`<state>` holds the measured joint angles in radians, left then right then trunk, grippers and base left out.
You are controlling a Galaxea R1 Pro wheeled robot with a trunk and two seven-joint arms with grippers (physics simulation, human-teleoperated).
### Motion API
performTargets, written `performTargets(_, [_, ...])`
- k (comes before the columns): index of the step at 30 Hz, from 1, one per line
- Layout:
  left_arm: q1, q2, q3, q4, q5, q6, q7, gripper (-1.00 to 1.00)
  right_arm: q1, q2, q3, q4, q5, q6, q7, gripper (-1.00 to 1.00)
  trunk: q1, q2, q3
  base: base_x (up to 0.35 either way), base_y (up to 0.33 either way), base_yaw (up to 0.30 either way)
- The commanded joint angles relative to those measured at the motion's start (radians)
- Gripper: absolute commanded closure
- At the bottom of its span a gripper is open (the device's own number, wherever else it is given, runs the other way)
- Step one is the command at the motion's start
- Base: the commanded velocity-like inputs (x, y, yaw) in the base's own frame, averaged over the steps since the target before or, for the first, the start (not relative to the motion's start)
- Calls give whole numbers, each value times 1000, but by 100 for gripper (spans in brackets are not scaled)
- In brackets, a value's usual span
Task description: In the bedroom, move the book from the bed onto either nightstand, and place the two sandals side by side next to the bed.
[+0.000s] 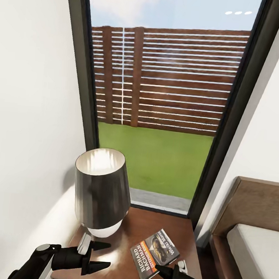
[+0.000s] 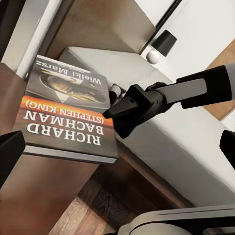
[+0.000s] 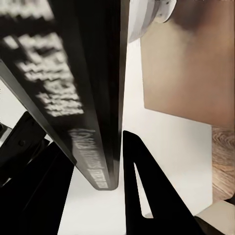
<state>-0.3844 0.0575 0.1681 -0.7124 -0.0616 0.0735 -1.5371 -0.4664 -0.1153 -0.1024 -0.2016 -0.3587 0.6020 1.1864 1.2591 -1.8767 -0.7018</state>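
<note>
While gripped by right hand: book above nightstand, nr lamp.

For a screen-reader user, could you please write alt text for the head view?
The right end effector holds the book by the middle of an edge above the nightstand, near a lamp. The left end effector hovers open.

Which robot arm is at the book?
The right gripper: its jaws straddle the book's edge above the nightstand. The left gripper hangs open beside the lamp, apart from the book.
</note>
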Motion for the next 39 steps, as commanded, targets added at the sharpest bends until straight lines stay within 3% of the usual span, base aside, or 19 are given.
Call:
performTargets(1, [-1,-1,4,-1,-7,8,-5,-100,-1,0,-7,-1,3,8,2,100,0,0,-1,0,0,0])
performTargets(13, [-1,-1,4,-1,-6,8,-5,-100,-1,0,-7,-19,3,7,1,100,42,-77,-35,0,0,0])
performTargets(19, [-1,-1,4,-1,-7,8,-5,-100,-1,0,-7,-19,3,7,1,100,42,-77,-35,0,0,0])
performTargets(35, [-1,-1,3,-1,-7,8,-5,-100,-1,0,-7,-19,4,7,1,100,103,-189,-86,0,0,0])
performTargets(39, [-1,-1,3,-1,-7,8,-5,-100,-1,1,-7,-19,4,7,1,100,103,-189,-86,0,0,0])
